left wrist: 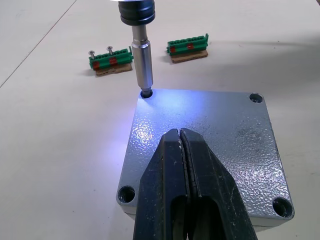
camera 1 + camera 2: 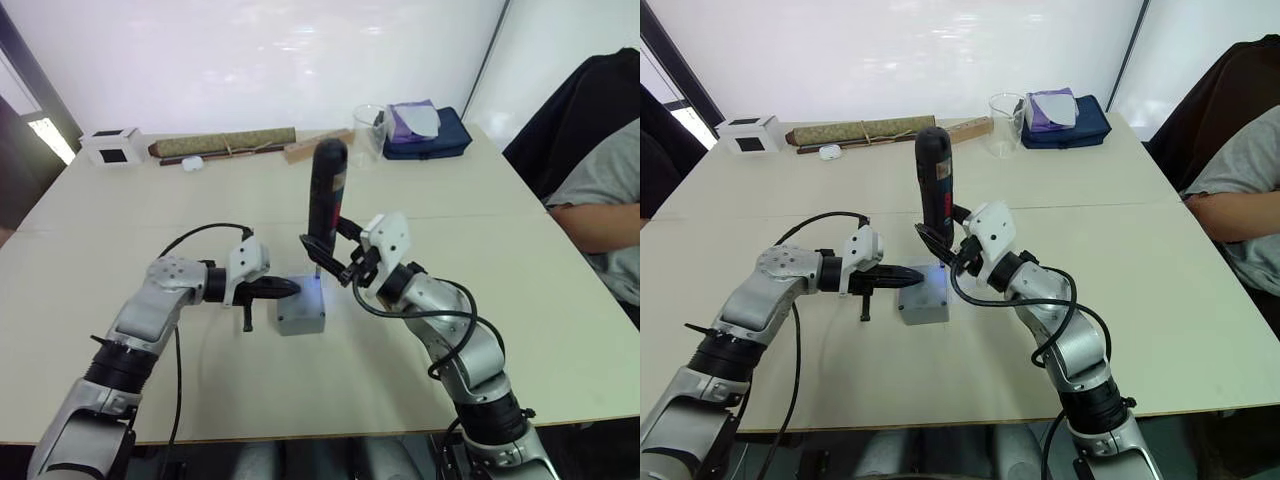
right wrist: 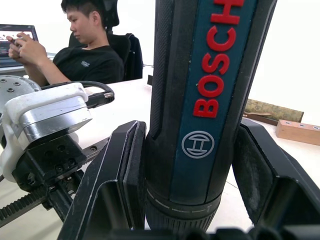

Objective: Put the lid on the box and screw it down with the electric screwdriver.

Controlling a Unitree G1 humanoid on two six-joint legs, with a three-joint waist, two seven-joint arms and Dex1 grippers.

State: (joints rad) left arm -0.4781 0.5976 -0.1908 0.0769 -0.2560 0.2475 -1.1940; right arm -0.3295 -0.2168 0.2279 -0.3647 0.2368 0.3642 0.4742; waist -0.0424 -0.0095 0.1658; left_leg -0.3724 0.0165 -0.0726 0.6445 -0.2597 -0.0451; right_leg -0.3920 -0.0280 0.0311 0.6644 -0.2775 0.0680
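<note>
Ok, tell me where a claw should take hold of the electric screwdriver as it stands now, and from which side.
Grip the electric screwdriver round its thick black body, from the side. It stands upright with its thin bit in a corner hole of the lid, so only the barrel offers grip. The right claw holds it that way.

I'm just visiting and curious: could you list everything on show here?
lid: one, grey, on the box at table centre
box: one, grey, under the lid
electric screwdriver: one, black, upright, bit in a corner hole
terminal blocks: two, green, right of the box
white cube: one, far left
brown roll: one, far edge
wooden block: one, beside the roll
clear cup: one, far right
navy pouch: one, far right
persons: two, one seated right, one seated left
left pincer: shut, pressing the lid
right pincer: gripping the screwdriver
</note>
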